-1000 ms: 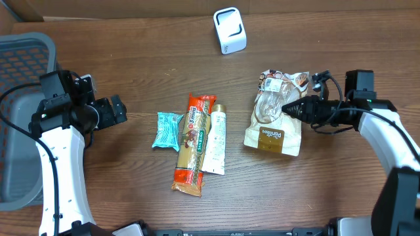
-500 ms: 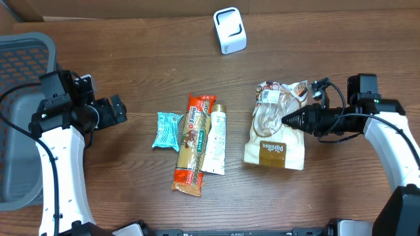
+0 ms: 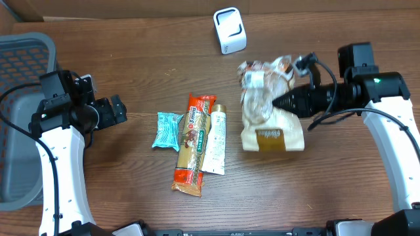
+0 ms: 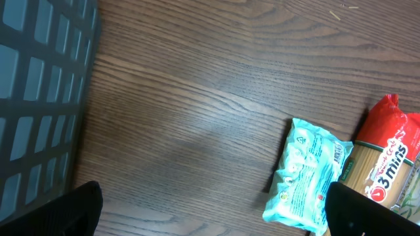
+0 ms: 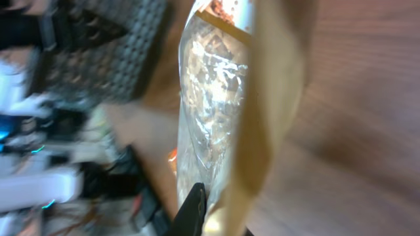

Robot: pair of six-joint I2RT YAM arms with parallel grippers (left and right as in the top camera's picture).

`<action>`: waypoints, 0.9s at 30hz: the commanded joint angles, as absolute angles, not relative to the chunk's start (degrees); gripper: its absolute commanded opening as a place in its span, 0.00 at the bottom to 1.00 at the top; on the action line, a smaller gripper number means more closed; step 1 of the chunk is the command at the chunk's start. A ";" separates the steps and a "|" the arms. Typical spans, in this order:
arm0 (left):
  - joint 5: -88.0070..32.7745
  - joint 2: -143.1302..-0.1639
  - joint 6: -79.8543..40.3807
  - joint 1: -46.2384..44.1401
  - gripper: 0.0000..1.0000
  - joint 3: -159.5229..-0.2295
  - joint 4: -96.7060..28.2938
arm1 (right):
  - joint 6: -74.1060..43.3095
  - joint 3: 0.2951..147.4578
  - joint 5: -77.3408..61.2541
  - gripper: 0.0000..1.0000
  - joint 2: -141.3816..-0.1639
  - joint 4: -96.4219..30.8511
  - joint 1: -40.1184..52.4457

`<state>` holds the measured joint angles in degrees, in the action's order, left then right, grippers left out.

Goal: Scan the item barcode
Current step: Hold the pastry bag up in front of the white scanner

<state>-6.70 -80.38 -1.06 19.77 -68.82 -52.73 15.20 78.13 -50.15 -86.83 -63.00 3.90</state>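
The item is a tan paper bag with a clear window [image 3: 259,98], held off the table right of centre. My right gripper [image 3: 275,103] is shut on its right side. In the right wrist view the bag [image 5: 216,85] fills the middle, blurred and tilted, with one dark fingertip [image 5: 193,210] pressed against its clear film. The white barcode scanner [image 3: 230,30] stands at the back of the table, a short way beyond the bag. My left gripper [image 3: 118,110] hovers open at the left, and in its own view the left gripper [image 4: 216,216] has bare wood and a teal packet between its fingers.
A teal packet [image 3: 167,130] [image 4: 307,174], a red pasta pack [image 3: 191,144] [image 4: 387,157] and a white tube [image 3: 215,139] lie side by side mid-table. A grey basket [image 3: 20,118] [image 4: 39,98] stands at the left edge.
My right gripper has lifted the bag and carried it left and toward the back, nearer the scanner; the bag now tilts. The left arm has not moved.
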 commanded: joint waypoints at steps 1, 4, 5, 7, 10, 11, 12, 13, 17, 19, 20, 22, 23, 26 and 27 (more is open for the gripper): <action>-7.09 -80.36 0.01 19.75 0.99 -69.14 -52.58 | -0.40 80.55 -29.30 0.04 -85.52 -56.40 7.18; -7.09 -80.36 0.01 19.75 0.99 -69.14 -52.58 | -6.37 80.55 -9.93 0.04 -86.43 -48.93 12.60; -7.09 -80.36 0.01 19.75 0.99 -69.14 -52.58 | -7.09 80.55 -4.60 0.04 -87.00 -46.37 14.52; -7.09 -80.36 0.01 19.75 1.00 -69.14 -52.58 | -7.46 80.53 7.60 0.04 -89.32 -38.54 19.14; -7.09 -80.36 0.01 19.75 0.99 -69.14 -52.58 | -5.69 80.53 19.53 0.04 -93.41 -26.70 22.85; -7.09 -80.36 0.01 19.75 1.00 -69.14 -52.58 | -2.72 80.53 21.71 0.04 -94.70 -23.59 23.44; -7.09 -80.36 0.01 19.75 0.99 -69.14 -52.58 | 0.49 80.53 22.68 0.04 -95.92 -20.99 23.86; -7.09 -80.36 0.01 19.75 0.99 -69.14 -52.58 | 5.04 80.53 23.35 0.04 -97.51 -17.89 24.14; -7.09 -80.36 0.01 19.75 1.00 -69.14 -52.58 | 18.39 80.53 27.81 0.04 -104.01 -6.59 24.34; -7.09 -80.36 0.01 19.75 1.00 -69.14 -52.58 | 24.12 80.55 30.20 0.04 -107.15 -0.32 24.34; -7.09 -80.36 0.01 19.75 1.00 -69.14 -52.58 | 27.83 80.55 30.39 0.04 -108.84 2.74 24.38; -7.09 -80.36 0.01 19.75 1.00 -69.14 -52.58 | 34.17 80.55 30.44 0.04 -111.37 7.38 24.64; -7.09 -80.36 0.01 19.75 1.00 -69.14 -52.58 | 36.69 80.55 30.46 0.04 -112.46 9.15 24.82; -7.09 -80.36 0.01 19.75 1.00 -69.14 -52.58 | 42.76 80.55 30.57 0.04 -115.04 13.26 25.47; -7.09 -80.36 0.01 19.75 1.00 -69.14 -52.58 | 44.03 80.55 30.63 0.04 -115.57 13.89 25.61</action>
